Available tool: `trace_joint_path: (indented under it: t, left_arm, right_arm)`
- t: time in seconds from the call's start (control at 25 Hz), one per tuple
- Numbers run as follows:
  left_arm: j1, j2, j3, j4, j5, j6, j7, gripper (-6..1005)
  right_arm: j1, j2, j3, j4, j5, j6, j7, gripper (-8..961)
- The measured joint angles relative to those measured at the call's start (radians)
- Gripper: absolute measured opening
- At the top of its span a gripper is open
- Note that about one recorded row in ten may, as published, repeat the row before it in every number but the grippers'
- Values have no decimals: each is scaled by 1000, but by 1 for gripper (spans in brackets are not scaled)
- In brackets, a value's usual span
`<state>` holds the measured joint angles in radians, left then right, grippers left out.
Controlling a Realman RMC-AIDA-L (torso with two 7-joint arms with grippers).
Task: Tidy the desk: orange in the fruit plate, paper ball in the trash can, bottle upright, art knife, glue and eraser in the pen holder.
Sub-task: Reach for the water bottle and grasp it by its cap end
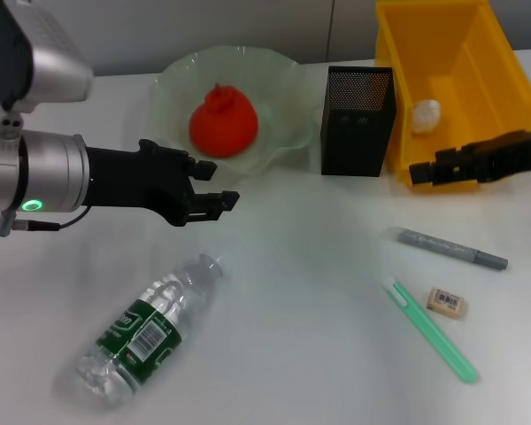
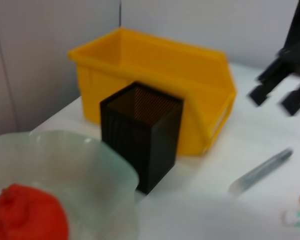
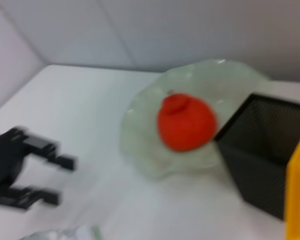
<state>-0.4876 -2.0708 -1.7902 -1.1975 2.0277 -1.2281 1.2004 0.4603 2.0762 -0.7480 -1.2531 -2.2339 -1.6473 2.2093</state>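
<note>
The red-orange round orange (image 1: 222, 123) with its puckered top knot sits inside the wide translucent pale-green glass fruit plate (image 1: 173, 84) with the ruffled rim, at the back of the white desk (image 1: 301, 336). Just beside the plate stands the black square metal-mesh pen holder (image 1: 357, 121), upright, and next to it the large bright-yellow rectangular plastic trash can (image 1: 487, 62), in which a small crumpled white paper ball (image 1: 425, 115) lies against the wall.

The small clear plastic water bottle (image 1: 146, 332) lies on its side near the front of the desk. Its dark green label carries a white barcode patch; the rest of the printing is too small to read. Its neck points toward the left gripper (image 1: 214, 188).

The left gripper hovers in front of the fruit plate and above the bottle's neck end, its black fingers (image 3: 42, 170) spread apart and holding nothing. The right gripper (image 1: 418, 172) hangs by the front wall of the trash can; its fingers are apart.

On the right side of the desk lie a grey pen-shaped stick (image 1: 451, 248), a slim pale-green art knife (image 1: 431, 331), and between their far ends the tiny beige rectangular eraser (image 1: 446, 303), whose white label shows a barcode, illegible otherwise.
</note>
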Motion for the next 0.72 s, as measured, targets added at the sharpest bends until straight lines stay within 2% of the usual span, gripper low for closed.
trace_joint_path:
  t: [0.2, 0.4, 0.72]
  left_arm:
    - [-9, 0, 43, -40, 93, 38, -60, 569]
    - [2, -1, 152, -155, 271, 65, -226, 596]
    - [34, -1, 237, -259, 338, 59, -355, 649]
  right_arm:
    - [-27, 0, -10, 24, 10, -21, -31, 662]
    - [-58, 1, -8, 30, 11, -12, -50, 661]
    - [-63, -2, -5, 70, 2, 56, -73, 659]
